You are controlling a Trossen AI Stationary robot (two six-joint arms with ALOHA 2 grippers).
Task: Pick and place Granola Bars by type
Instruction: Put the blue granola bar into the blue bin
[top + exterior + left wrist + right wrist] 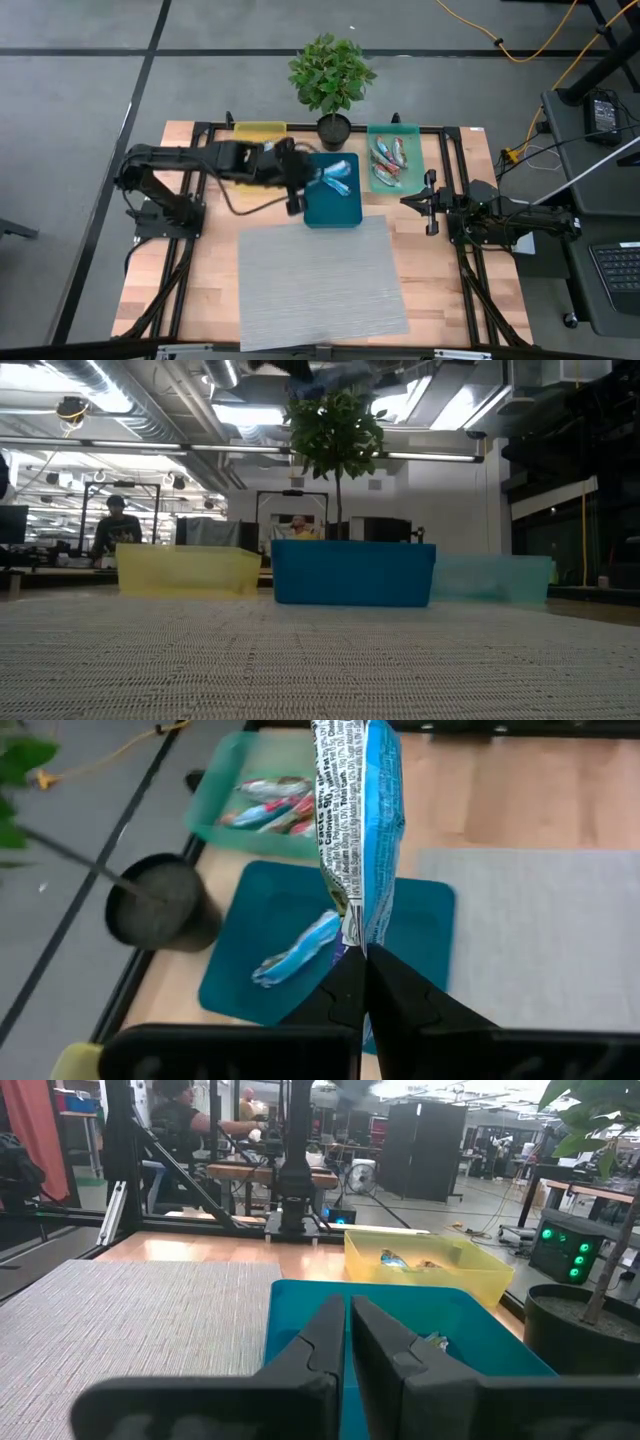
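My left gripper (310, 186) hangs over the blue tray (335, 210), shut on a blue and silvery-white granola bar (360, 820). Another blue bar (298, 948) lies flat on that tray's floor. The light teal tray (410, 150) at the back right holds several red-orange and blue bars (388, 160). The yellow tray (260, 130) stands at the back left, and the right wrist view shows bars (410, 1261) in it. My right gripper (415, 201) waits shut and level at the table's right side, holding nothing. My left gripper pinches the bar's crimped end seam (356, 932) between its two fingers (340, 990). The fingers slant down from the table's left side. The bar sticks out past the fingertips in line with them, lifted clear above the blue tray.
A potted plant (332, 80) stands behind the trays between the yellow and the teal one, its pot (160, 905) close to the blue tray. A grey mat (320, 280) covers the near middle of the wooden table. People sit at desks in the room beyond.
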